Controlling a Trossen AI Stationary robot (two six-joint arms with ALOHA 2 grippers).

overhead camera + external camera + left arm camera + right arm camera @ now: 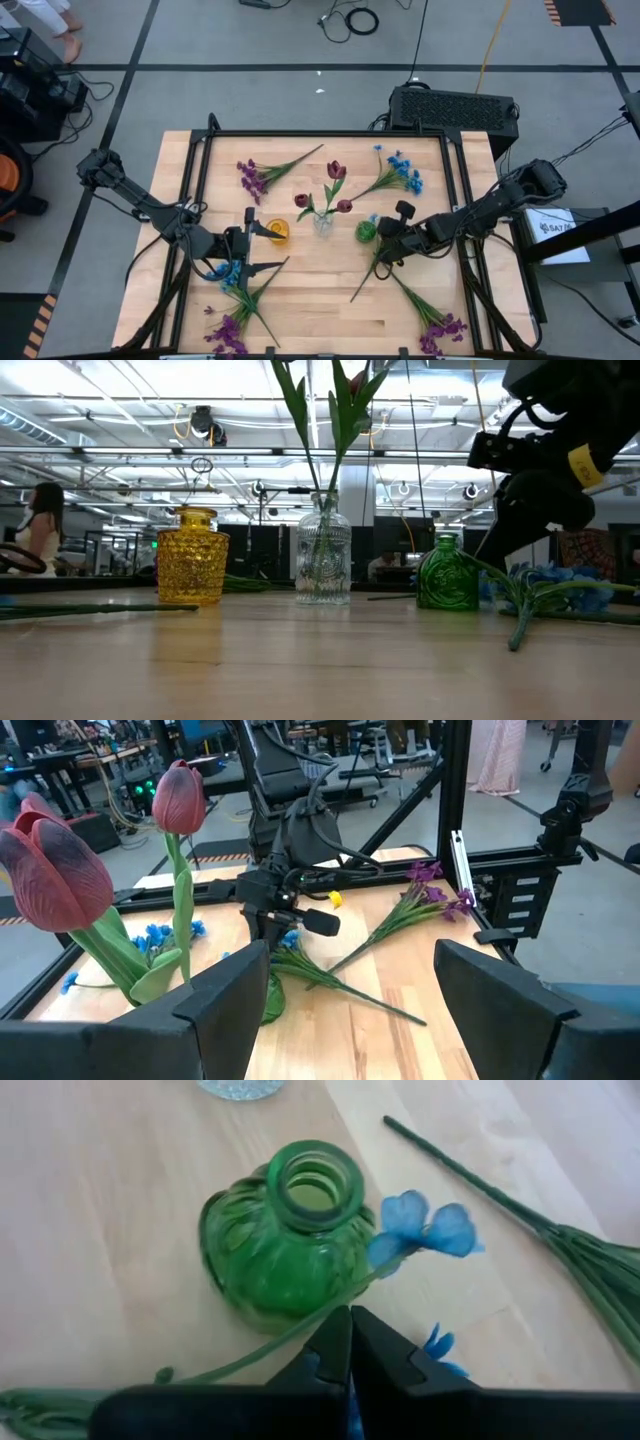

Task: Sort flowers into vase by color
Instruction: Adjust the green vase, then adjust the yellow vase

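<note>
Three vases stand mid-table: yellow (277,232), clear (323,222) holding dark red tulips (60,870), and green (285,1240). My right gripper (350,1312) is shut on a blue-blossomed sprig (425,1225) right beside the green vase; it also shows in the high view (383,250). My left gripper (350,960) is open and empty, next to the yellow vase on its left (262,245), above a blue sprig (232,272) lying on the table. Other sprigs lie flat: purple (255,178), blue (400,178), purple (228,332), purple (440,328). My right gripper pinches the blue sprig's thin green stem (318,1312) at the very tips of its two fingers, a little below the blossoms. The fingers slant down from the table's right side and lie across the stem. The blossoms hang by the green vase's neck; the stem's lower end (517,635) touches the table.
A black frame (320,133) runs around the wooden table. A long green stem (470,1180) lies on the wood beyond the green vase. Bare wood lies along the near middle (320,310). A person (40,525) is in the room behind the table.
</note>
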